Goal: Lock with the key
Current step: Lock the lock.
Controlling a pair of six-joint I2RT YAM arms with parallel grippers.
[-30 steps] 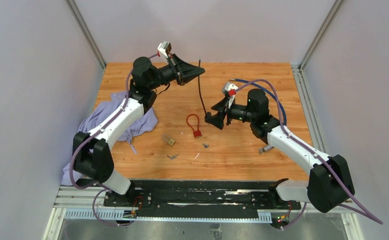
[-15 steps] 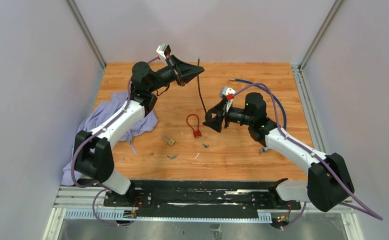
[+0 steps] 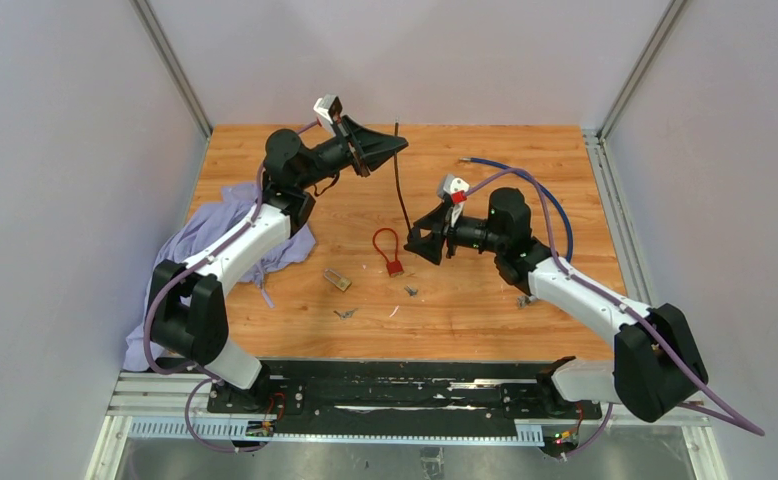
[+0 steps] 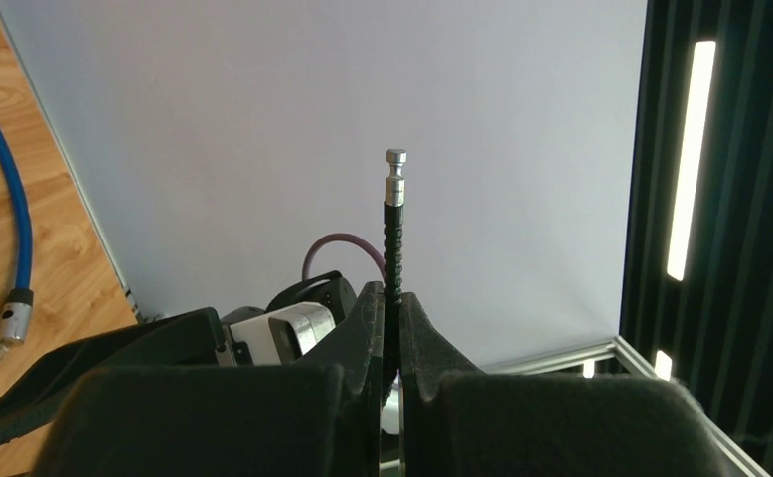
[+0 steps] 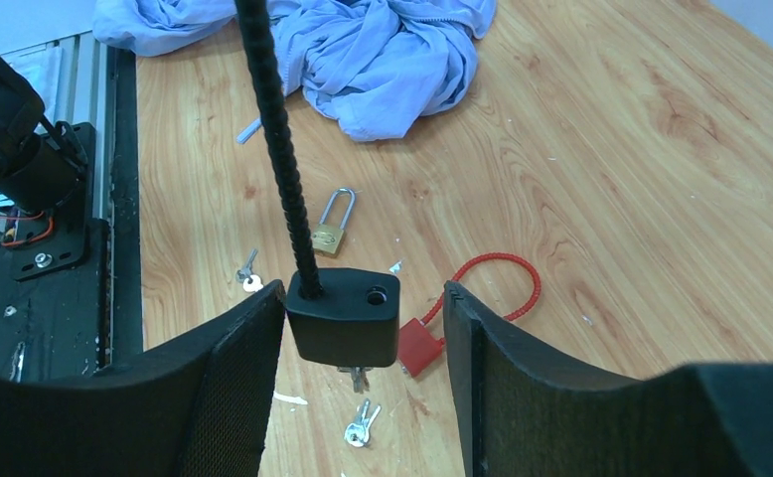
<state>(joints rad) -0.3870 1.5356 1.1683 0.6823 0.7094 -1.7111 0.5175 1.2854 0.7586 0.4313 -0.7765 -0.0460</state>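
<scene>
A black cable lock hangs in the air. My left gripper (image 3: pixel 397 145) (image 4: pixel 390 303) is shut on its ribbed black cable (image 4: pixel 392 238) (image 3: pixel 401 190) just below the metal end pin (image 4: pixel 395 159). The black lock body (image 5: pixel 344 316) dangles at the cable's lower end, between the fingers of my right gripper (image 5: pixel 365 298) (image 3: pixel 417 235). That gripper is open; its left finger (image 5: pixel 253 338) is almost against the body and the right finger (image 5: pixel 472 338) stands apart. A key (image 5: pixel 358 378) sticks out of the body's underside.
On the wooden table lie a red cable padlock (image 3: pixel 389 248) (image 5: pixel 482 288), a brass padlock (image 3: pixel 337 280) (image 5: pixel 331 234), loose keys (image 3: pixel 410 291) (image 5: pixel 361 425), a crumpled blue cloth (image 3: pixel 235 240) (image 5: pixel 383 50) and a blue cable (image 3: pixel 545 195) (image 4: pixel 10 199).
My right gripper has barely moved and still stands around the hanging lock body, its jaws a little narrower. The left gripper has kept its hold on the cable, shifting only slightly.
</scene>
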